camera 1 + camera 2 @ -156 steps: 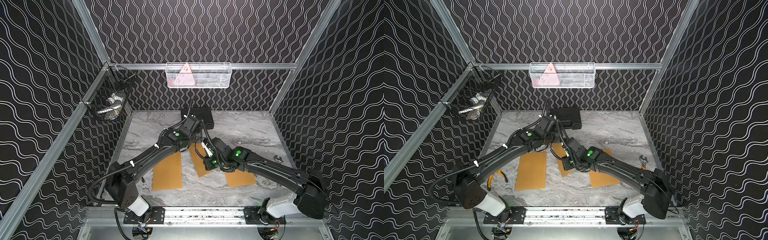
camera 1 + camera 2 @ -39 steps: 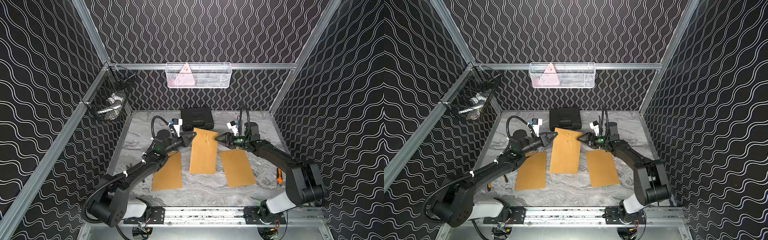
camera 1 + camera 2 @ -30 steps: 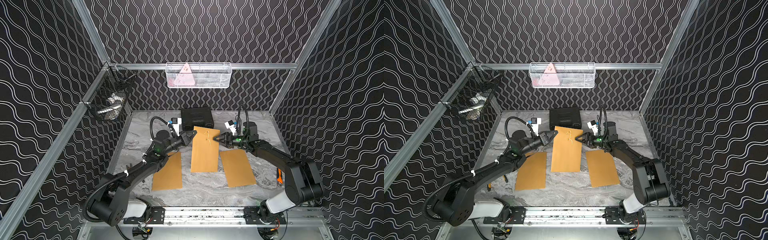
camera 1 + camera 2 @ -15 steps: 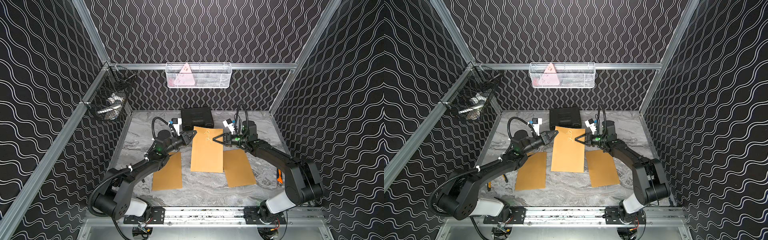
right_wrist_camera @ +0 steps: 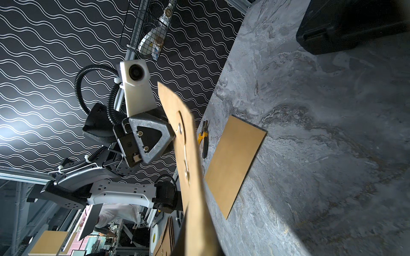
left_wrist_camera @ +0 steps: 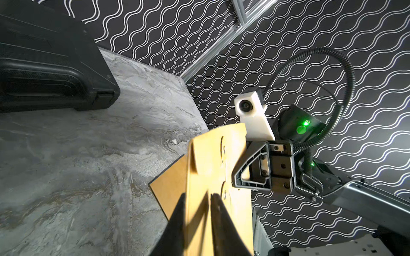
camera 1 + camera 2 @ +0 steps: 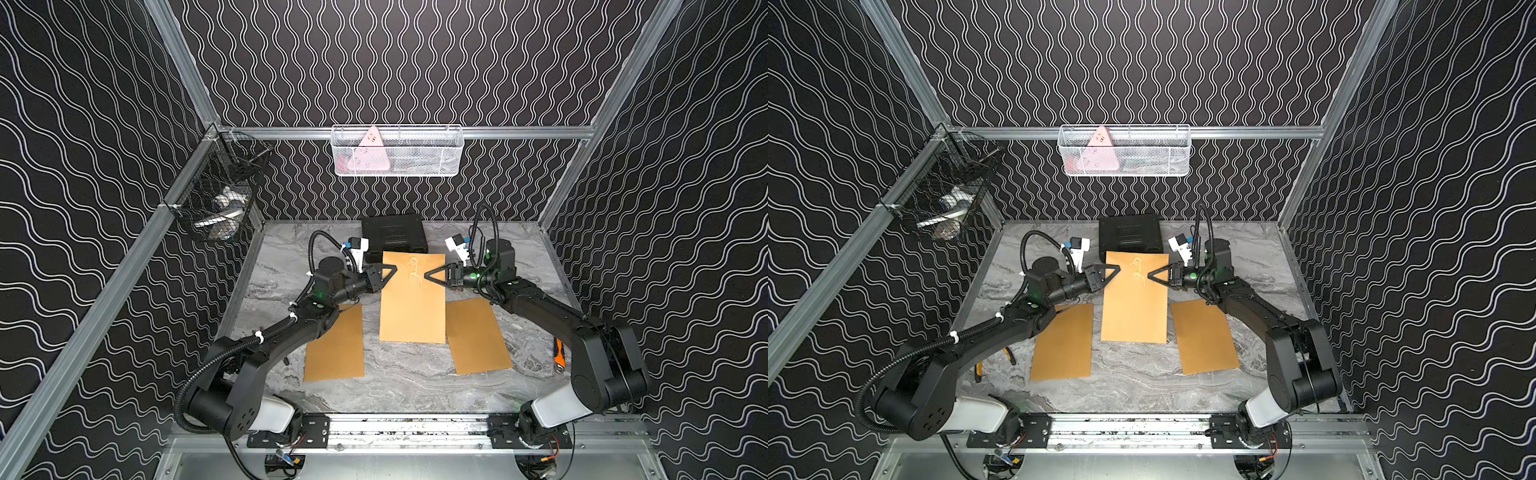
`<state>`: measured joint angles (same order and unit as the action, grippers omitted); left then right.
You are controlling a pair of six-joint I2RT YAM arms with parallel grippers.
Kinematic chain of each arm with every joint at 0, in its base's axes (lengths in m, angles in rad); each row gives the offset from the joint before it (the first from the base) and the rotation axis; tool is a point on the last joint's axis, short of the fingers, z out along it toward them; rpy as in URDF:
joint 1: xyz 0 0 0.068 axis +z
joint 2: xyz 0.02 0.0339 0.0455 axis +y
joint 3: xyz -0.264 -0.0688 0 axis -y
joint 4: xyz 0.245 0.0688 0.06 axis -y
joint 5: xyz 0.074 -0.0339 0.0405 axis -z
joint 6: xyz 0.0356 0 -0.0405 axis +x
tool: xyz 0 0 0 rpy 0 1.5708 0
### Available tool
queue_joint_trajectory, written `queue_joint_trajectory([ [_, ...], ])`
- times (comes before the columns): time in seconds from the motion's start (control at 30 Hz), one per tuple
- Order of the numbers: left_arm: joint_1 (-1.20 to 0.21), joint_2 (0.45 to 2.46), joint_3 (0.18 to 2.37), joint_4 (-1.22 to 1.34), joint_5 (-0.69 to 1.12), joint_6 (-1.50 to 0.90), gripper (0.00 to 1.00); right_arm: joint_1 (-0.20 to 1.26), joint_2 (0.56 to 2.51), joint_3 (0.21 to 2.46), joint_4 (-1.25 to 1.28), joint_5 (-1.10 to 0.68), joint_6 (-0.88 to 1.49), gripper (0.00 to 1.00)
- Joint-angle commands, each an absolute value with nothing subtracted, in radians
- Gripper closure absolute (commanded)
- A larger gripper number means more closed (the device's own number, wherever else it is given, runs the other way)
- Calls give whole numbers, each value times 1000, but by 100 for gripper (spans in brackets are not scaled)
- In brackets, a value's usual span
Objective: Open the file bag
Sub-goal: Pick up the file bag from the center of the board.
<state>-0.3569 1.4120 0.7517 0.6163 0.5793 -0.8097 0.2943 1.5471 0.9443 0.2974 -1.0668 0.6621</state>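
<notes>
Site: marbled table (image 7: 407, 386), read from both top views, back wall at 12 o'clock.

Item under task: the file bag (image 7: 411, 307), brown, is at table centre with its long axis running 12 to 6. The wrist views show its upper end raised clear of the surface. Whether the lower end touches the table cannot be determined. Two round fasteners (image 7: 413, 268) with pale string sit near the 12 o'clock end. The flap's condition is not legible.

Left gripper (image 7: 392, 272): at the bag's 10 o'clock edge. The left wrist view shows its fingers (image 6: 177, 221) standing slightly apart at the paper.

Right gripper (image 7: 428, 275): at the bag's 2 o'clock edge, jaws clamped tight on the paper, which runs between them in the right wrist view.

Surroundings: a black case (image 7: 394, 232) is at 12 o'clock, and the bag's top edge overlaps its front in both top views. A second bag (image 7: 334, 345) lies flat at 7 o'clock and a third bag (image 7: 478, 336) at 4 o'clock.
</notes>
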Motion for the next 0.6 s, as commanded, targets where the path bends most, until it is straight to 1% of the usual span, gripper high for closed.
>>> queue_joint_trajectory([
  [0.0, -357, 1430, 762, 681, 648, -829, 80, 300, 1549, 961, 335, -1057, 662, 98],
  [0.1, -357, 1448, 767, 714, 672, -851, 86, 307, 1554, 969, 319, -1055, 649, 98],
  [0.23, -357, 1459, 772, 730, 679, -862, 100, 314, 1557, 977, 293, -1046, 629, 98],
  [0.33, -357, 1456, 768, 736, 673, -862, 100, 317, 1554, 979, 268, -1039, 611, 96],
  [0.4, -356, 1448, 764, 729, 666, -858, 100, 316, 1550, 977, 245, -1027, 597, 90],
  [0.57, -357, 1396, 767, 627, 605, -793, 100, 316, 1513, 974, 117, -946, 520, 68],
])
